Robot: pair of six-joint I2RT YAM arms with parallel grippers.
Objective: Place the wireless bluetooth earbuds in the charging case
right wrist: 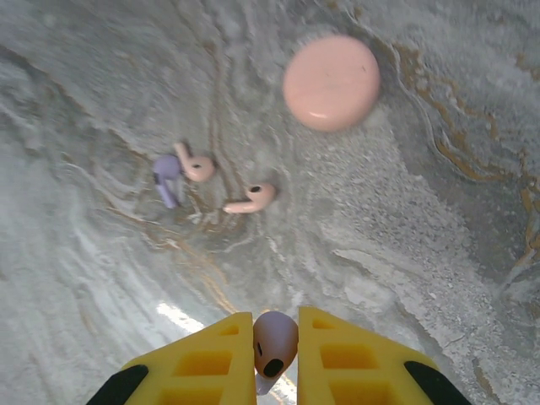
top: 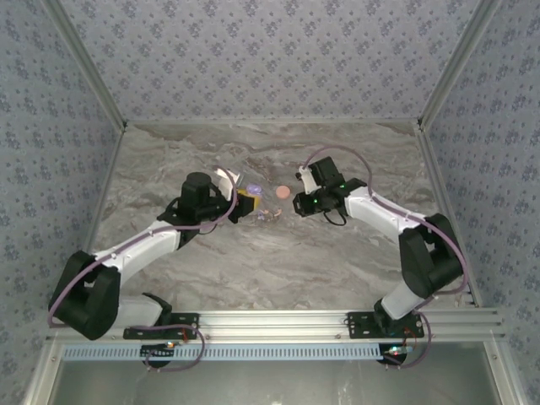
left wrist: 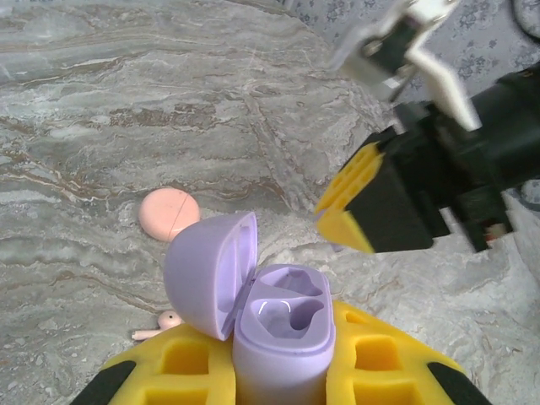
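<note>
Clamps left pincer (left wrist: pixel 283 375) on lilac charging case (left wrist: pixel 283 329), lid (left wrist: pixel 207 270) open toward 10 o'clock. Pinches one earbud (right wrist: pixel 275 342) in right pincer (right wrist: pixel 274 325), 6 o'clock in right wrist view. Finds other earbuds (right wrist: pixel 251 199) loose on bench (right wrist: pixel 422 253) at 10 o'clock, pink disc (right wrist: pixel 331 82) at 1 o'clock.

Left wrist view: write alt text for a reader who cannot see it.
The left fingers clamp a lilac charging case, its lid flipped open and both wells looking empty. The right fingers, yellow and black, hang at upper right. On the grey marble table behind lie a round pink disc and one small pink earbud.
</note>
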